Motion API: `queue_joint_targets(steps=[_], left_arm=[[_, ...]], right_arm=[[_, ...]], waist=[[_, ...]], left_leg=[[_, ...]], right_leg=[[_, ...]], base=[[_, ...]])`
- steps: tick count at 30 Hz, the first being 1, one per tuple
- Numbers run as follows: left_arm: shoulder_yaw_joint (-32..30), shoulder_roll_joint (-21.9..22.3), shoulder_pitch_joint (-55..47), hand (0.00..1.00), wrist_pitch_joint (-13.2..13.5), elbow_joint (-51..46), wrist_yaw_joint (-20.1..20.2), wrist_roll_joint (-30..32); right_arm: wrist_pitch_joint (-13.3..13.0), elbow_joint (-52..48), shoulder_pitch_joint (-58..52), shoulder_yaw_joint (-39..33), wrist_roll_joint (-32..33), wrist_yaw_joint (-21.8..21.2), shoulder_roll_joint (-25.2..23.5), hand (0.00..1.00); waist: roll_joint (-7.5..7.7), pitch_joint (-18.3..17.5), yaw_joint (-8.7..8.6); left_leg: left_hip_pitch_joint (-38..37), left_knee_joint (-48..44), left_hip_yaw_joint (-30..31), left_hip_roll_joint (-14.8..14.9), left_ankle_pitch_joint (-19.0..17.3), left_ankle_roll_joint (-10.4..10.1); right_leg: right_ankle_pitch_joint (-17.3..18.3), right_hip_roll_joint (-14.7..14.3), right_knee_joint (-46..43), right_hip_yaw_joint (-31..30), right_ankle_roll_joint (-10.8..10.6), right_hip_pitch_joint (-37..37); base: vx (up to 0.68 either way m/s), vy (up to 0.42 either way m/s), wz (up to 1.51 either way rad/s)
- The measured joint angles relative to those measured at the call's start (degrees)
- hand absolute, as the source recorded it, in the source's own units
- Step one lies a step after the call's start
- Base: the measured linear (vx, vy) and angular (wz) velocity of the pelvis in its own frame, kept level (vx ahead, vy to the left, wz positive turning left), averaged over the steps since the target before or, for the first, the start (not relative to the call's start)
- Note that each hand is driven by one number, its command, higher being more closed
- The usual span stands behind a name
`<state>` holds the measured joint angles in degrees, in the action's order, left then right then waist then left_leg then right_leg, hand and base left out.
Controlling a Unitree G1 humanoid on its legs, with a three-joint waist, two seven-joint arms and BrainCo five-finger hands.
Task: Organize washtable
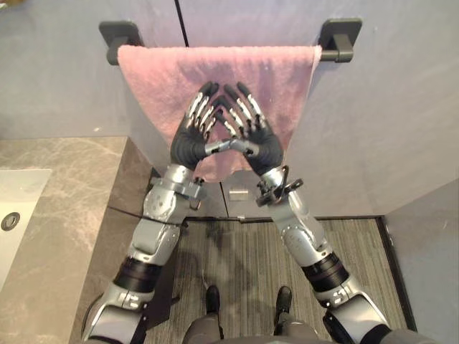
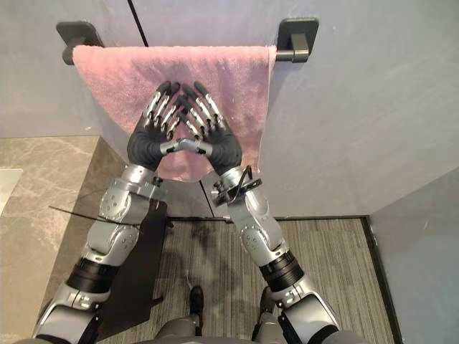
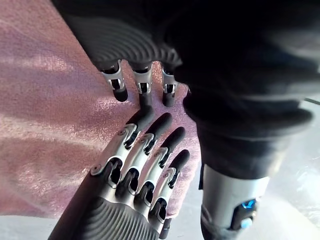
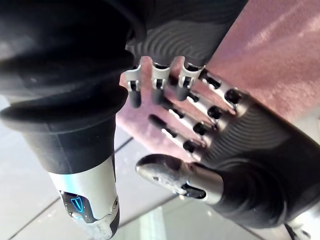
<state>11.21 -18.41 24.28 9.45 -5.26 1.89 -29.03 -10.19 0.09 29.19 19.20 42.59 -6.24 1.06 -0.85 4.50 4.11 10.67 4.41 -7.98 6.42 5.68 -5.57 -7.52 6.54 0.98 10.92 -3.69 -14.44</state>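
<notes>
Pink towel (image 1: 150, 72) hangs over the dark bar (image 1: 337, 39) on the grey wall (image 1: 401, 107); left hand (image 1: 188, 143) and right hand (image 1: 264, 143) are both open, straight fingers flat against the towel, fingertips crossing and thumbs meeting in the middle; marble surface (image 1: 64, 215) with a sink (image 1: 14, 208) sits off left.

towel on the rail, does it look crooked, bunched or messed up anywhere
Nothing stands out. The pink towel hangs spread flat along the rail, no bunching, stain or tear visible. The left hand and right hand rest on it with straight fingers and hide part of its lower edge.
</notes>
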Motion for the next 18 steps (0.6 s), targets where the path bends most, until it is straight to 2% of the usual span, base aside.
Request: queue_joint_targets(steps=[5, 11, 18], left_arm=[[0.6, -2.1, 8.7, 0.0, 0.0, 3.5, -0.9, 0.7], [2.1, -5.7, 14.8, 0.0, 0.5, 8.1, -0.8, 1.9], [2.2, -7.5, 17.4, 0.0, 0.9, 9.3, -0.8, 2.7]], right_arm=[[-0.8, 4.0, 8.0, -5.9, -0.5, 2.7, 1.4, 0.0], [-1.0, 6.5, 11.9, -7.5, -0.6, 4.2, 3.8, 0.0], [-1.0, 6.6, 14.6, -7.4, -0.5, 4.9, 5.0, 0.0]], waist=[[-0.14, 1.7, 0.08], [-0.55, 2.2, 0.67], [-0.74, 3.6, 1.42]], left_leg=[[1.6, -0.6, -0.1, 0.2, 0.0, 0.0], [1.8, -1.3, -0.2, 0.7, -0.1, -0.2], [3.2, -2.4, -0.2, 0.9, -0.1, -0.2]], right_leg=[[0.4, 0.3, -1.5, 0.0, 0.2, -2.1], [0.9, 0.3, -2.1, 0.1, 0.3, -2.1], [0.9, 0.4, -3.2, 0.0, 0.5, -3.4]], base=[[0.0, 0.0, 0.0], [0.02, 0.0, 0.01], [0.0, 0.0, 0.0]])
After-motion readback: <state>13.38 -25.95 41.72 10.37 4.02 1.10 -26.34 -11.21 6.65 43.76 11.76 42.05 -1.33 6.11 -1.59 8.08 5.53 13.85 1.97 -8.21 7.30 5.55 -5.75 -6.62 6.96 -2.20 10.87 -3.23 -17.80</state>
